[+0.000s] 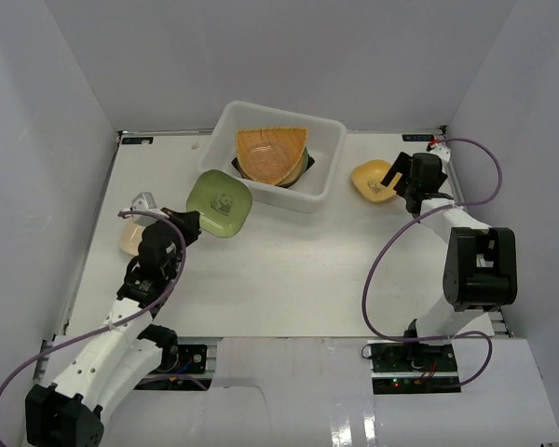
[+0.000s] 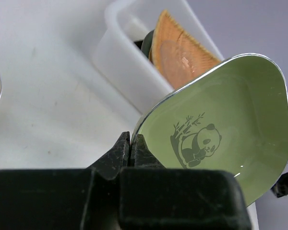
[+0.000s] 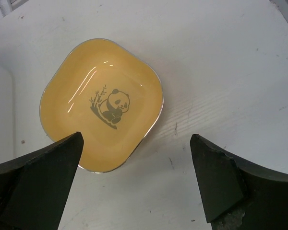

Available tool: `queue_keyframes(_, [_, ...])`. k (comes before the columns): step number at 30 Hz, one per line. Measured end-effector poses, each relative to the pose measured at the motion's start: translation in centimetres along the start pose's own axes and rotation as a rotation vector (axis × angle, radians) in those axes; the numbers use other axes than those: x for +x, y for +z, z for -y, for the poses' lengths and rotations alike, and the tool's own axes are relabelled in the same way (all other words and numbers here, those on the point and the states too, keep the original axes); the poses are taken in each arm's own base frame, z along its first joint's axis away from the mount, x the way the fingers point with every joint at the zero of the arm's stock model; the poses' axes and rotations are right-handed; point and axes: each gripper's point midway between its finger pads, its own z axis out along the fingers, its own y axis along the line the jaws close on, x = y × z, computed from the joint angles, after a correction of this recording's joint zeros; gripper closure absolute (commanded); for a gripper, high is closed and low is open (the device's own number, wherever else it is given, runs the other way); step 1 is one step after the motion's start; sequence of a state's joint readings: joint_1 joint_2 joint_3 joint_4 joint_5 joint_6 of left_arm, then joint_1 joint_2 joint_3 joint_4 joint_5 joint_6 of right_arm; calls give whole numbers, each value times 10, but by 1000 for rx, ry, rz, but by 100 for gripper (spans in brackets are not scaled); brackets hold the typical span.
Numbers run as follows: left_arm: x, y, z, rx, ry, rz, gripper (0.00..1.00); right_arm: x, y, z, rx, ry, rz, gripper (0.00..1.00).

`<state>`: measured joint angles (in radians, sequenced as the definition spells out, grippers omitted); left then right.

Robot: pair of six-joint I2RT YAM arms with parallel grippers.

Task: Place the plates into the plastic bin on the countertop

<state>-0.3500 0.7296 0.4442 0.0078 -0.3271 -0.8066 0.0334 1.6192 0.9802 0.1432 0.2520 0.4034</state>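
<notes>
Step in hand: transfer. My left tool (image 2: 131, 143) pinches the rim of the tilted green panda plate (image 2: 221, 129), just short of the plastic bin (image 1: 331, 168) ahead. The next move should carry it over the bin's rim, then release. My right tool (image 3: 137, 172), spread wide, hovers above the yellow panda plate (image 3: 103, 103) on the tabletop (image 3: 230, 72).

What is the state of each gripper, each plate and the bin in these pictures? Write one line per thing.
left gripper: shut on the rim of the green plate.
right gripper: open, over the yellow plate.
green plate: held tilted, outside the plastic bin.
yellow plate: flat on the countertop, ungripped.
cream plate: on the countertop, untouched.
woven tan plate: inside the bin, tilted.
plastic bin: upright, partly filled.
</notes>
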Motion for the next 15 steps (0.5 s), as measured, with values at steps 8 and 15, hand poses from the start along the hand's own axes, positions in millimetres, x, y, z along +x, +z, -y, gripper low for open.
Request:
queue_keyframes(8, [-55,62,96,67,99,2,100,45,34,2,1,89,-99,16])
queue_keyframes(15, [-17,163,114,21,227,-120,100,70,46,3,-10,132,-166,47])
